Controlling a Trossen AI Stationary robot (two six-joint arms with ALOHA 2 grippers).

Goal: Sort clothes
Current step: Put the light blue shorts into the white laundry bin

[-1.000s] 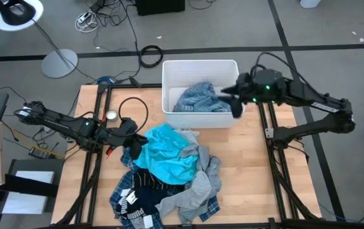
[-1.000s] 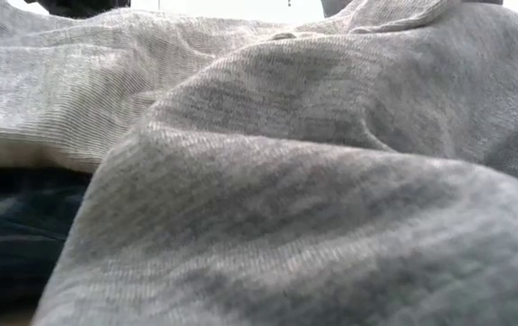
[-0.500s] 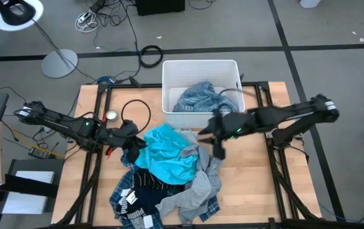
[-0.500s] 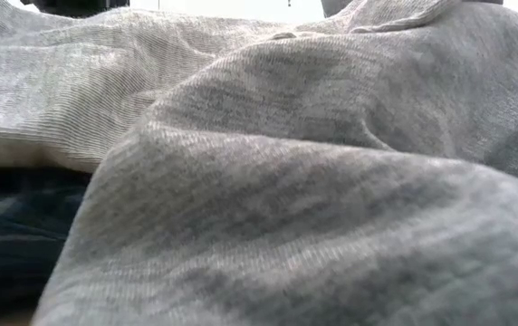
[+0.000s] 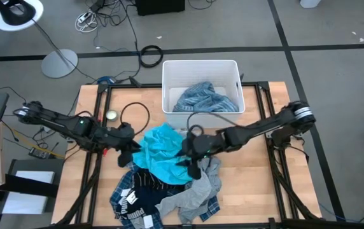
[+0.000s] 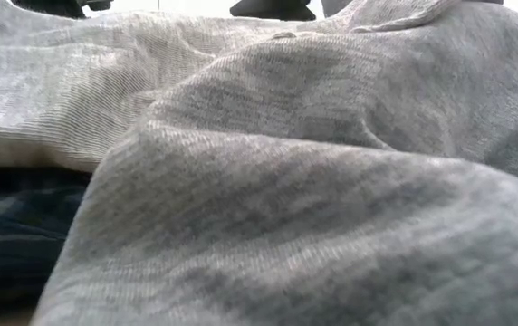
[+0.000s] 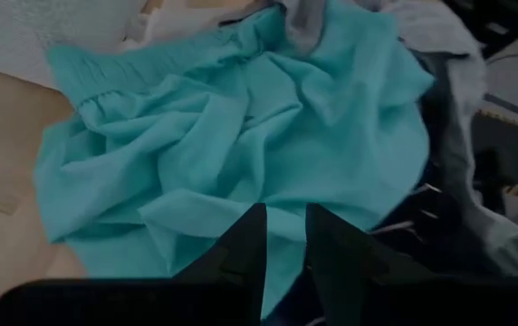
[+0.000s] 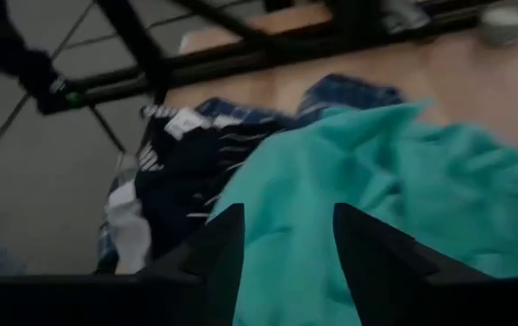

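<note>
Clothes lie heaped on the wooden table (image 5: 258, 172) in the high view: a turquoise garment (image 5: 163, 151) on top, a grey garment (image 5: 198, 187) below it toward the front edge, a navy garment with white lettering (image 5: 137, 200) and a plaid shirt (image 5: 123, 184) at the pile's left front. A blue-grey striped garment (image 5: 202, 98) sits inside the white bin (image 5: 199, 65) at the table's back. The left gripper (image 5: 128, 145) hovers above the turquoise cloth's left edge; the right gripper (image 5: 191, 156) hangs over the pile's right side.

Low view: grey fabric (image 6: 313, 181) fills nearly everything, with a strip of plaid (image 6: 14, 226) at lower left.

Left wrist view: the fingers (image 7: 241, 249) stand narrowly apart, and turquoise cloth (image 7: 241, 136) shows in the slot between them; whether it is gripped I cannot tell.

Right wrist view: the fingers (image 8: 218, 244) are part open above the turquoise cloth (image 8: 404, 199), holding nothing, with navy fabric (image 8: 187, 181) beside it.
</note>
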